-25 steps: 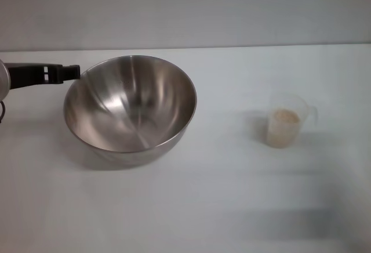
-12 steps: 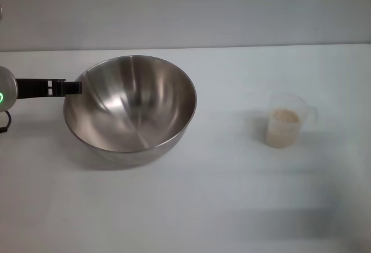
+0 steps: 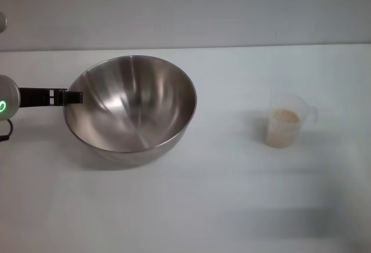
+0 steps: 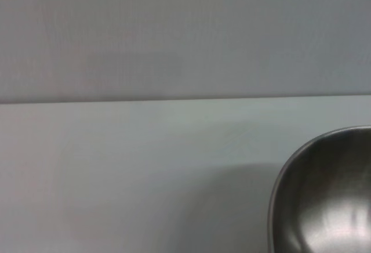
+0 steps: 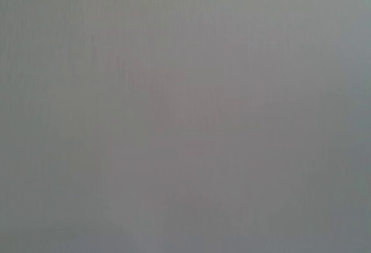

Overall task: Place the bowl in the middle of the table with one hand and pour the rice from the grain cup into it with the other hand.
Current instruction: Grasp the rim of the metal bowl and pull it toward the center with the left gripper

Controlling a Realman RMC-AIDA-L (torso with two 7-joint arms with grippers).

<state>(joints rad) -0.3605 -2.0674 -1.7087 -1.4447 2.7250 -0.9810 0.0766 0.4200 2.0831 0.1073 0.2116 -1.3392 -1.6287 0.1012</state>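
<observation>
From the head camera I see the bowl point(image 3: 130, 105) sitting on the bench point(image 3: 232, 206), left of centre. My left pincer point(image 3: 72, 97) reaches in from the left edge, its dark tip at the bowl's near-left rim; I cannot tell whether it is clenched on the rim or released. The cup point(image 3: 285, 122) stands well apart on the right, upright, with rice point(image 3: 283, 126) inside. My right pincer is not in view here.

The left wrist camera shows only the bench point(image 4: 116, 166) and a curve of the bowl point(image 4: 324, 201) at one corner; no fingers appear.

The right wrist camera gives a blank grey field, nothing to read.

I judge I am in the bowl-placing step. Next I need the bowl moved toward the bench's middle, then the right arm brought to the cup.
</observation>
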